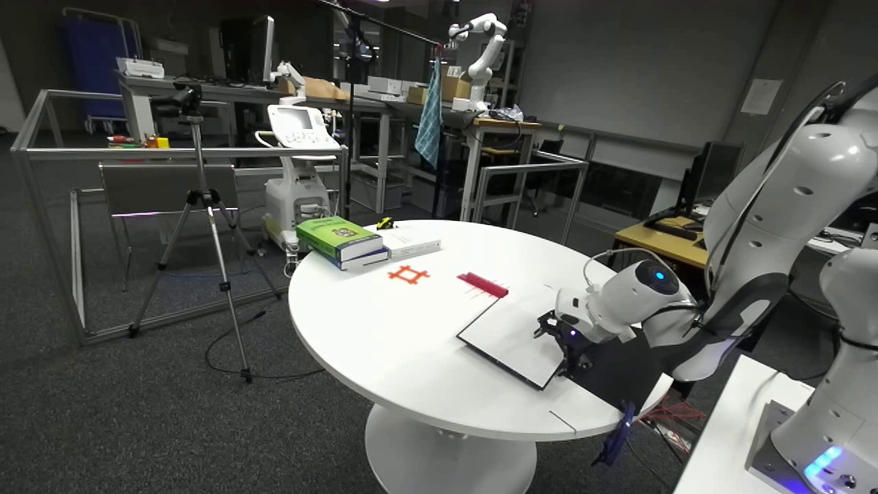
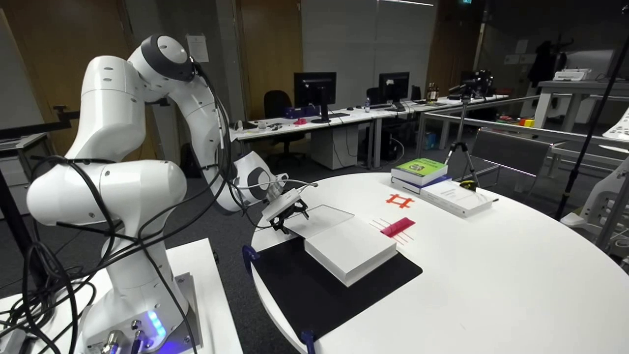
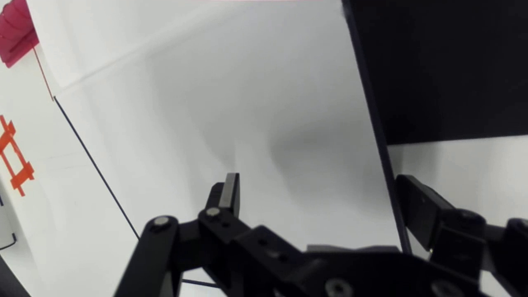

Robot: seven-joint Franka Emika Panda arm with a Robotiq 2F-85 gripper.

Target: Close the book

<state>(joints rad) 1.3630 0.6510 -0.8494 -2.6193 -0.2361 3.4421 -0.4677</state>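
The book lies open on the round table, its thick white page block (image 2: 351,246) resting partly on a black mat. Its front cover (image 1: 514,326) is folded out to the side, white inner face up, with a thin black border. My gripper (image 2: 296,223) is low over that cover, jaws wide apart. In the wrist view the gripper (image 3: 317,177) has one finger (image 3: 231,192) above the white inner face. The opposite finger (image 3: 425,210) is just outside the cover's black edge (image 3: 377,128), against it or very close. In an exterior view the arm hides the page block.
The black mat (image 2: 339,305) is held by blue clamps (image 2: 249,255) at the table rim. A red piece (image 2: 398,227) lies beside the book, an orange frame (image 1: 409,274) beyond it. Farther back are a green book (image 1: 339,237) on a blue one and a white book (image 2: 457,196).
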